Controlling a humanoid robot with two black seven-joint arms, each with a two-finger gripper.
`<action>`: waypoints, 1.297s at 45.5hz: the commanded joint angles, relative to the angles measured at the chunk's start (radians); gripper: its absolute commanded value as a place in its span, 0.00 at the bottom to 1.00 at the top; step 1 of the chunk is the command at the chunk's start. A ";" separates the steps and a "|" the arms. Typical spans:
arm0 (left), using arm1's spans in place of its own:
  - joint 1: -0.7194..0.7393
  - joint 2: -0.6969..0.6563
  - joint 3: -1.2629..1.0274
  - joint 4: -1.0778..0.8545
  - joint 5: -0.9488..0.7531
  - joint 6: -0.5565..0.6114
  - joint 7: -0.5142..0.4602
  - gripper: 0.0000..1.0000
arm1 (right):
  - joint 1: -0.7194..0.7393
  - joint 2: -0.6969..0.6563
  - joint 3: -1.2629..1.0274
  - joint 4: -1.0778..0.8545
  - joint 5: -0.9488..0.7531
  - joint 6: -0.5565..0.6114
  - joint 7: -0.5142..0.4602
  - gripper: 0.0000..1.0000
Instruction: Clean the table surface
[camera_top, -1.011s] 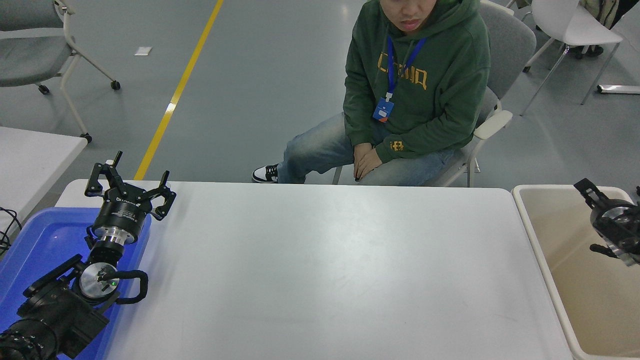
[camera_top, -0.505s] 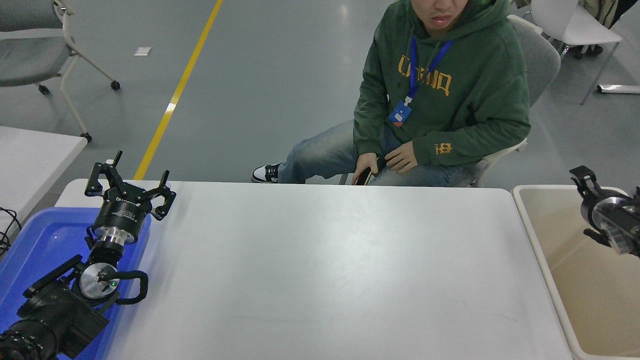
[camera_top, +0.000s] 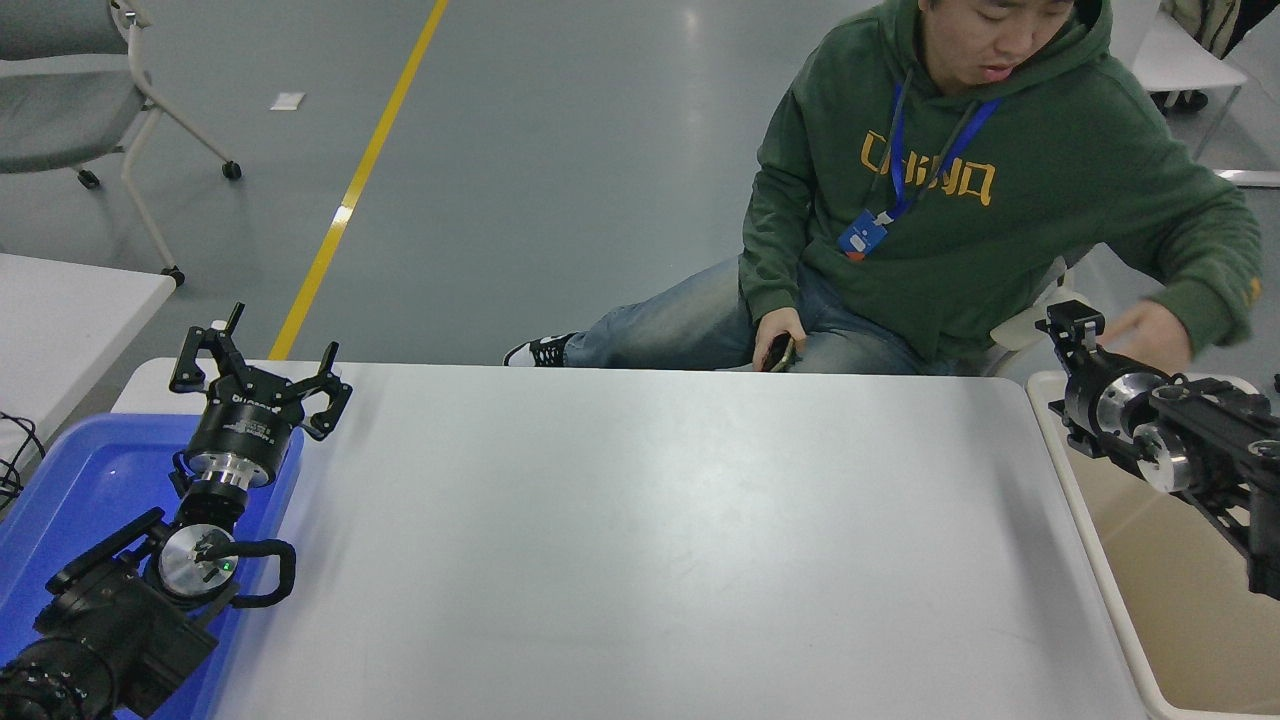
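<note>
While the white surface (camera_top: 640, 540) fills the middle of the head view from the near edge to the far edge, its top lies bare and matte, with rounded far corners.

Left arm: enters at the near left corner and lies over a blue tray (camera_top: 70, 490) that sits at the surface's left edge. Left claw (camera_top: 260, 375): points toward the far left corner, fingers spread wide apart, nothing between them.

Right arm: enters from the right edge of the view and reaches over a beige bin (camera_top: 1150, 640) standing just beside the surface's right edge. Right claw (camera_top: 1068, 325): above the bin's far left corner, close to the surface's far right corner; seen from behind the wrist, so whether its fingers are apart or together cannot be told.

Person (camera_top: 960, 200): seated beyond the far edge, in a green hooded top with a blue lanyard and jeans, leaning toward the right. One hand (camera_top: 1145, 330) is extended just behind the right claw; the picture is blurred there and contact cannot be judged. The other hand (camera_top: 775, 335) rests at the lap, holding a dark object too small to identify.

Further items: a separate white tabletop (camera_top: 70, 310) beyond the left edge; a grey chair (camera_top: 70, 80) on the floor at far left.
</note>
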 joint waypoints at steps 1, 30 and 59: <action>0.000 0.000 0.000 0.000 -0.001 -0.001 0.000 1.00 | -0.070 0.003 0.086 0.124 0.010 0.077 0.135 1.00; 0.000 0.000 0.000 0.000 -0.001 0.001 0.000 1.00 | -0.270 0.232 0.254 0.238 0.139 0.141 0.368 1.00; 0.000 0.000 0.000 0.000 -0.001 0.001 0.000 1.00 | -0.282 0.330 0.312 0.157 0.197 0.132 0.405 1.00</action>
